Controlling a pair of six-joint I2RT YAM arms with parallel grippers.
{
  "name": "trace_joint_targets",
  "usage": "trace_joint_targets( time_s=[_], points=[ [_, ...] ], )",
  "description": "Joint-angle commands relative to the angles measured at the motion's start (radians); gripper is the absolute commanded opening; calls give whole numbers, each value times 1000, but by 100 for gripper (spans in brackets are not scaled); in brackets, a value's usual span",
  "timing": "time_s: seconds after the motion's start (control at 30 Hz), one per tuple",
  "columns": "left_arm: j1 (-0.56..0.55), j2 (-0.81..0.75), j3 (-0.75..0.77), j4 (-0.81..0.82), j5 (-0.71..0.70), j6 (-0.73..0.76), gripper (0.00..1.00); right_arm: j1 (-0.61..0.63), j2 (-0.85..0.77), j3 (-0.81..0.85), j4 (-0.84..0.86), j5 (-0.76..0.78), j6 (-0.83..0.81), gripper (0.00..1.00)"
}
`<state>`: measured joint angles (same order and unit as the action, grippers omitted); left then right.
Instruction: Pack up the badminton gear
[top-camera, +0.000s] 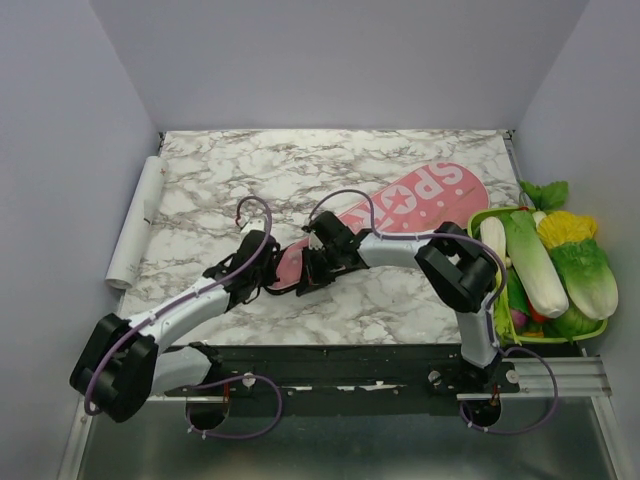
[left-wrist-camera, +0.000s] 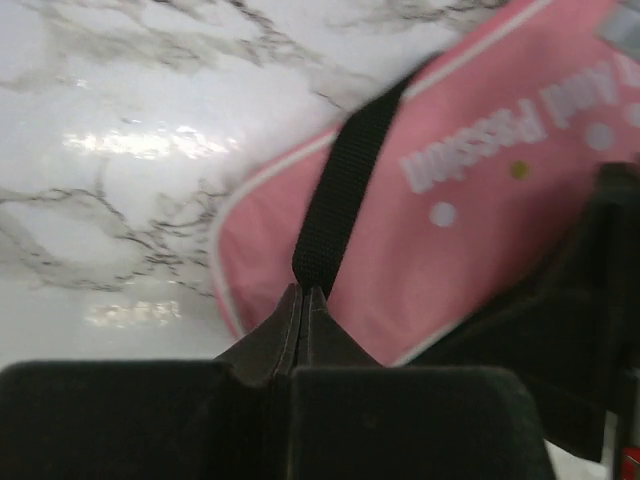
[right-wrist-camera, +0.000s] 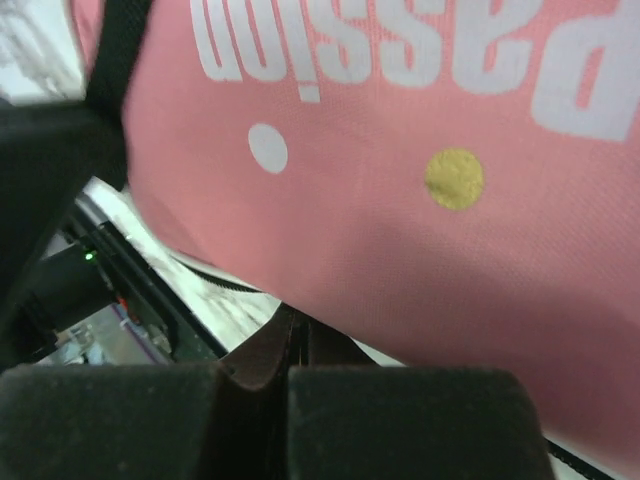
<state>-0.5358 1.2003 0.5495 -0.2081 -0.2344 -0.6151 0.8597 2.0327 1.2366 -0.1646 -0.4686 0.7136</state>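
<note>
Pink bag (top-camera: 420, 200); left gripper (left-wrist-camera: 303, 296) pinches strap (left-wrist-camera: 342, 190); right gripper (right-wrist-camera: 290, 328), edge.

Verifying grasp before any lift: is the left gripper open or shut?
Shut. The left gripper shows its fingers meeting with no gap in its wrist view, pinching the black strap of the pink bag.
</note>
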Motion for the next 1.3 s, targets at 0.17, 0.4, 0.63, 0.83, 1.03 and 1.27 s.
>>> trace_joint_targets(
  time_s=[0.17, 0.4, 0.63, 0.83, 1.03, 1.27],
  points=[
    [-210, -128, -66, 44, 90, -155, 0, 61, -23, -147, 134, -76, -11, 1],
    [-276, -205, -46, -10, 37, -160, 0, 59, -153, -284, 30, 16, -104, 1],
    [-351, -242, -49, -19, 47, -178, 0, 18, -281, -463, -12, 88, -155, 1],
    [-458, -194, -54, -7, -8, -183, 23, -56, -385, -520, -45, 96, -190, 1],
    [-484, -156, -62, 4, -17, -127, 64, -54, -405, -523, -67, 94, -192, 1],
    [-490, -153, -94, 13, -2, -103, 73, -54, -417, -534, -79, 111, -189, 1]
  ],
)
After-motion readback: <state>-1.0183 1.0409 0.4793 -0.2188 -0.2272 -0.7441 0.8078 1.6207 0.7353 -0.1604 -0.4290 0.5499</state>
